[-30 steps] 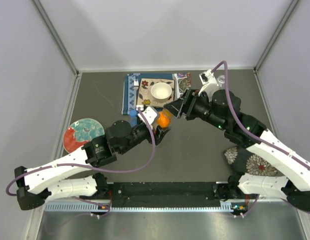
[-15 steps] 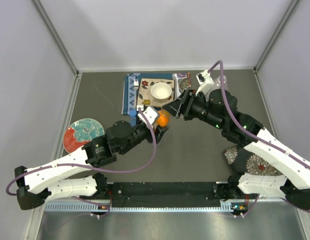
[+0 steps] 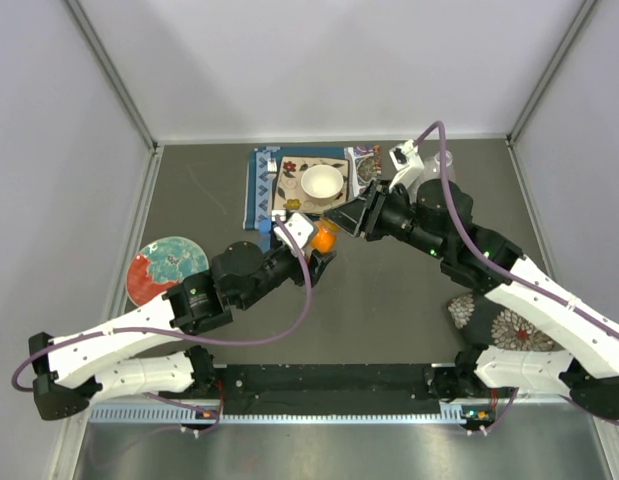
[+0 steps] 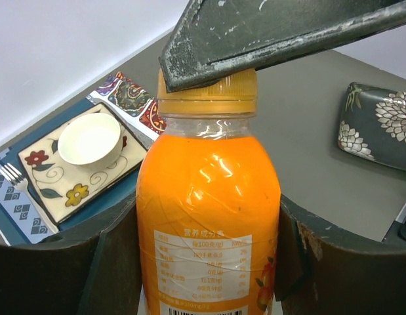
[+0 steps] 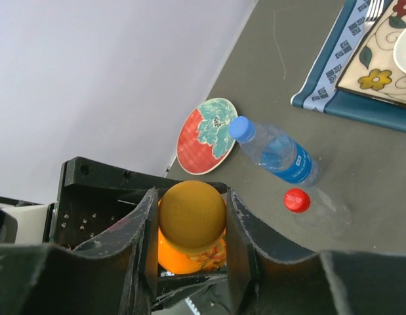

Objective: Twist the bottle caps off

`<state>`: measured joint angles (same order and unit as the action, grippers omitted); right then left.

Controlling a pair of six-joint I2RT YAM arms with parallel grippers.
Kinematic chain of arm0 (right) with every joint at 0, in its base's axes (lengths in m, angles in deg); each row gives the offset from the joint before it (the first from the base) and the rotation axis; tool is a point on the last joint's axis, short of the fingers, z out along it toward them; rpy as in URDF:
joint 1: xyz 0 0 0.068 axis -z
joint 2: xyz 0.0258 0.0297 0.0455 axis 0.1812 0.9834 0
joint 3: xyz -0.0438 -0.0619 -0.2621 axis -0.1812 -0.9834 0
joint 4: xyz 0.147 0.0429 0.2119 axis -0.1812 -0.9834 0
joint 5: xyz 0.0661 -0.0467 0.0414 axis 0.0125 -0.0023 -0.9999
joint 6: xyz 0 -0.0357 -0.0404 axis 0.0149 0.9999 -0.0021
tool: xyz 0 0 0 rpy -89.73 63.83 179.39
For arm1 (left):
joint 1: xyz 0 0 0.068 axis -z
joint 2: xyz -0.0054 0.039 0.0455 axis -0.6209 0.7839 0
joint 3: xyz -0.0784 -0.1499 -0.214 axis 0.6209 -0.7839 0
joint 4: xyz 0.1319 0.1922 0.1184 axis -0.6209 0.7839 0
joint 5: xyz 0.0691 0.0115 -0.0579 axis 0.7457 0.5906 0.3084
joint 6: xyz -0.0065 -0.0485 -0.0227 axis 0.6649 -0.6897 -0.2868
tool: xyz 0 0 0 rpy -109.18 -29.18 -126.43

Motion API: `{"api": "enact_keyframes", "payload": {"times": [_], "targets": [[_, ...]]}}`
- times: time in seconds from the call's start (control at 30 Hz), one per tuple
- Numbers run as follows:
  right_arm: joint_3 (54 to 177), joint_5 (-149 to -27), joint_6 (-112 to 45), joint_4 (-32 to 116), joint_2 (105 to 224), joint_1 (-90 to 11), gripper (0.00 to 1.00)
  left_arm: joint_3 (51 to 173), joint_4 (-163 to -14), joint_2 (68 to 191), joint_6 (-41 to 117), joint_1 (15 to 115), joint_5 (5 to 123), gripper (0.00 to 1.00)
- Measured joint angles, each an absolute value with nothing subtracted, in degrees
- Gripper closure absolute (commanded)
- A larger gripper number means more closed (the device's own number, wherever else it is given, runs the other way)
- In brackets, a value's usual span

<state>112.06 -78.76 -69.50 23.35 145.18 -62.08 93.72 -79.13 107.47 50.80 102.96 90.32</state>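
Currently, the left gripper (image 4: 208, 249) is clamped on the orange juice bottle (image 4: 209, 190). The right gripper (image 5: 191, 216) is closed tight around the orange cap (image 4: 209, 98), seated on the bottle neck. The red cap (image 5: 296, 200) is on a clear bottle near the water bottle (image 5: 278, 157).

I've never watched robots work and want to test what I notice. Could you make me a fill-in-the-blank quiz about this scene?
1. The left gripper holds the plastic bottle of orange drink, and the right gripper is shut on its ____.
2. The clear plastic bottle with a blue cap lies on its ____.
3. Beside it is a clear bottle with a round plastic cap coloured ____.
4. The small white bowl sits on a square floral ____.

Missing words: cap; side; red; plate.
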Motion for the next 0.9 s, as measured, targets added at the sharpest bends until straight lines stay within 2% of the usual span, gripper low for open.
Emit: {"api": "enact_keyframes", "payload": {"times": [0.2, 0.4, 0.67, 0.9], "targets": [[111.67, -81.78, -68.43, 24.51, 144.98, -62.08, 1.00, 93.57, -77.97, 105.65, 50.80, 102.65, 88.40, 0.75], [110.92, -87.18, -64.32, 26.15, 143.08, -62.08, 1.00, 93.42, -76.92, 102.77, 49.27, 100.07, 78.34, 0.75], [111.47, -97.25, -55.60, 26.91, 141.13, -62.01, 1.00, 94.03, -77.44, 101.57, 41.73, 90.26, 52.49, 0.75], [113.85, -109.69, -45.46, 28.09, 140.78, -61.77, 1.00, 94.03, -85.38, 103.34, 30.17, 81.97, 27.26, 0.71]]}}
